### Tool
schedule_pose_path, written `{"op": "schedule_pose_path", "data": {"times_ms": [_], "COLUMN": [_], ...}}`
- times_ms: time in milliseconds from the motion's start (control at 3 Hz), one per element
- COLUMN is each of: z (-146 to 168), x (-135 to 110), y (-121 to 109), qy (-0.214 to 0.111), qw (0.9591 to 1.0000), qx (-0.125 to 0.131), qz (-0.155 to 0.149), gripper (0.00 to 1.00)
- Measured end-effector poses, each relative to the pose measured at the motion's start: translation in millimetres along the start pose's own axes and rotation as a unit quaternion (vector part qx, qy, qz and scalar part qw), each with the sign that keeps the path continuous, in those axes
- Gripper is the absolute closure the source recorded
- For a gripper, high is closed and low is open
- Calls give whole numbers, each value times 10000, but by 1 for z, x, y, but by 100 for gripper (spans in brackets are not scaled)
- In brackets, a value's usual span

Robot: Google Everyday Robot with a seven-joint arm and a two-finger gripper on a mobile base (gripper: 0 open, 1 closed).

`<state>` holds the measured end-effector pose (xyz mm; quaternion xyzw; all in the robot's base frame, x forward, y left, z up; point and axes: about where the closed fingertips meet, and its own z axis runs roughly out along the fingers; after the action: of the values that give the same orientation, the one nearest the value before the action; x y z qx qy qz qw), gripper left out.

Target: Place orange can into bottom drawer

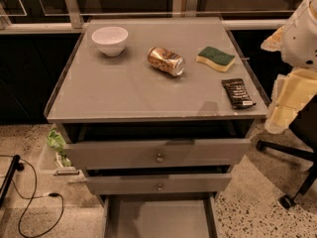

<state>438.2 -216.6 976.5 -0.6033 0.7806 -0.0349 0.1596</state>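
- The gripper (290, 100) is seen at the right edge, just beside the grey cabinet top (124, 93) and near the black snack packet (238, 93).
- Whether the gripper is open or closed cannot be told.
- The orange can (166, 61) is not held by it. The can is laid on its side on the top, between the white bowl (109, 39) and the sponge (215, 58).
- The bottom drawer (158, 219) is pulled out, under the two knobbed drawers (158, 155).

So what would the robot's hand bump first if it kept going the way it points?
The hand hangs right of the cabinet, pointing down. It would probably meet the floor near the black chair leg, though depth is unclear.
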Motion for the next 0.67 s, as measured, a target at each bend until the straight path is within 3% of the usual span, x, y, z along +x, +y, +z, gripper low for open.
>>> {"op": "schedule_pose_path", "data": {"times_ms": [333, 667], "z": [1, 14], "x": [-1, -19], "y": [-1, -16], "qy": [-39, -258], "qw": [10000, 9994], "qx": [8, 223], "qz": [16, -92], "gripper": [0, 0]}}
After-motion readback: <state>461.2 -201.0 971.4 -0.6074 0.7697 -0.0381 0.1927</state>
